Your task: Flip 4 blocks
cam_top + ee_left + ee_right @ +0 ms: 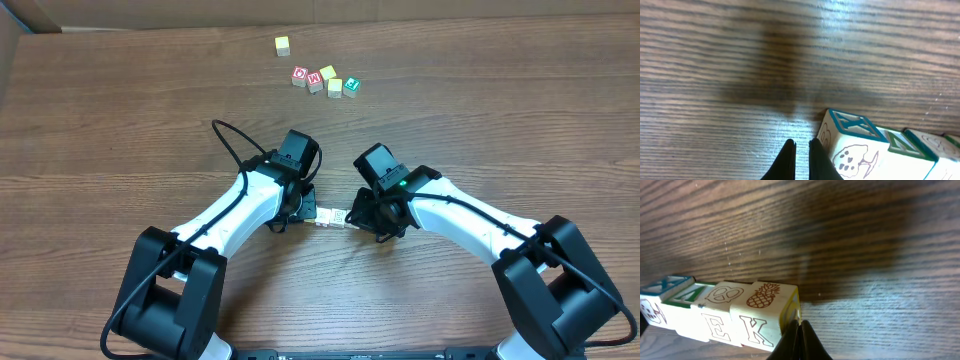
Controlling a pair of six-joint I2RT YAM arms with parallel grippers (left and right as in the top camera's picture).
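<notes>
On the brown wooden desk (pixel 110 120) the four blocks (pixel 333 217) lie in one straight row near the middle, each one touching the next, and the row is between the two claws. The left claw (pixel 312 212) is at the left end of the row and the right claw (pixel 357 217) is at the right end. In the left wrist view the left claw (pixel 801 159) has its fingers drawn almost together, with only a thin slit between them and nothing inside. It is just beside the X block (pixel 852 147), which has a blue X on top and a small drawing on its side; I cannot tell if they really touch. In the right wrist view the right claw (pixel 800 341) has its fingers pressed together and holds nothing. Its tip is against the yellowish end face of the pineapple block (pixel 765 314), which has a K on its side. Next to it are the pretzel block (pixel 720 311) with an E, then a block with a green letter (pixel 687 300) on top, then the X block (pixel 662 294). Far from the row, near the back of the desk, is a small group of cubes (pixel 325 80), and a single yellow cube (pixel 283 45) lies a little apart from them.
</notes>
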